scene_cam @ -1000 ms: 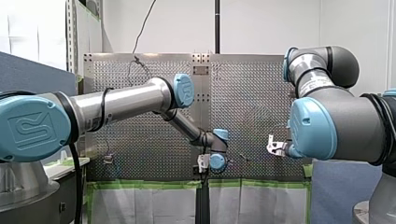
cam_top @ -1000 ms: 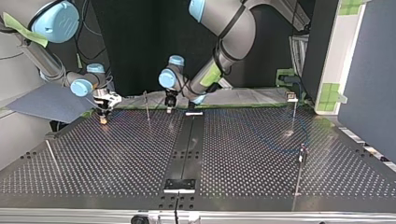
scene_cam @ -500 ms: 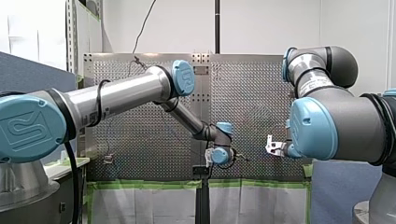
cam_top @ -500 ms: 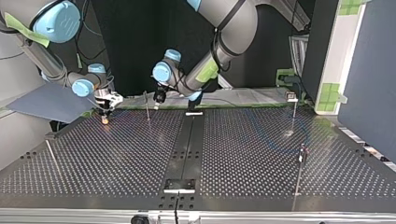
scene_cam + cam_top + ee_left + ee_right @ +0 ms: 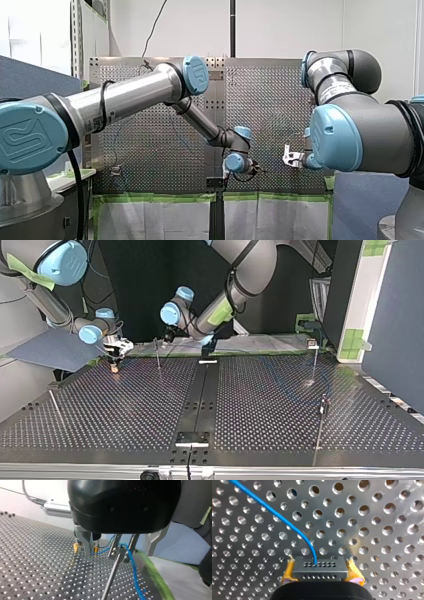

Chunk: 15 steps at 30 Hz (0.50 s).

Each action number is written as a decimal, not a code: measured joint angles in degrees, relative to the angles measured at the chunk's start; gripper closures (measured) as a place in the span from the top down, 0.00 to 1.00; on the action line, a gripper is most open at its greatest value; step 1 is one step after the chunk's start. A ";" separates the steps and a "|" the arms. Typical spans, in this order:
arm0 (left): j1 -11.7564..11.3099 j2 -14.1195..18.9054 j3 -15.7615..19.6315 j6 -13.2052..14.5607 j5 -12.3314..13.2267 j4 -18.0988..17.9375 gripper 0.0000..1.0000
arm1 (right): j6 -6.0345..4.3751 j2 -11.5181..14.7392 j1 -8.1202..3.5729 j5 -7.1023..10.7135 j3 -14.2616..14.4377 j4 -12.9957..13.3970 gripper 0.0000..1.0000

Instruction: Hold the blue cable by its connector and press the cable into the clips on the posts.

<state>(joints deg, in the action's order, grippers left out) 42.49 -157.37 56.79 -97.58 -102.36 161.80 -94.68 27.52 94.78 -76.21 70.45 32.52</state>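
My right gripper [image 5: 321, 571] points straight down at the top view's nine o'clock, its yellow pads [image 5: 288, 573] clamped on the connector [image 5: 319, 566]. My left arm [image 5: 235, 285] comes in from twelve o'clock, elbow bent, with its wrist [image 5: 172, 312] at eleven o'clock. My left gripper [image 5: 119, 553] hangs with its metal fingers [image 5: 86, 542] spread apart.

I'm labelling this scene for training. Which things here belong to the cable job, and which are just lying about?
Job: blue cable; connector, held in my right end effector; clip post at my left end effector; another post.
Lying about: grey sheet; green tape; black centre strip.
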 joint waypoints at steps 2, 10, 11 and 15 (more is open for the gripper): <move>0.31 0.00 -0.01 0.13 -0.29 0.45 1.00 | 0.00 -0.01 0.05 0.00 0.00 -0.04 0.23; 1.41 0.02 -0.10 0.18 -0.29 0.55 1.00 | 0.00 -0.01 0.14 0.00 0.00 -0.15 0.23; 1.54 0.02 -0.10 0.15 -0.30 0.54 1.00 | 0.00 -0.01 0.15 0.00 0.01 -0.15 0.23; 2.11 -0.08 -0.23 -0.49 -0.68 0.43 1.00 | 0.00 -0.01 0.21 0.00 0.01 -0.16 0.23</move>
<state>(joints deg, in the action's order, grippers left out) 44.61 -157.45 56.56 -98.08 -103.04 162.23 -94.68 27.52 94.99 -76.21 70.45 32.35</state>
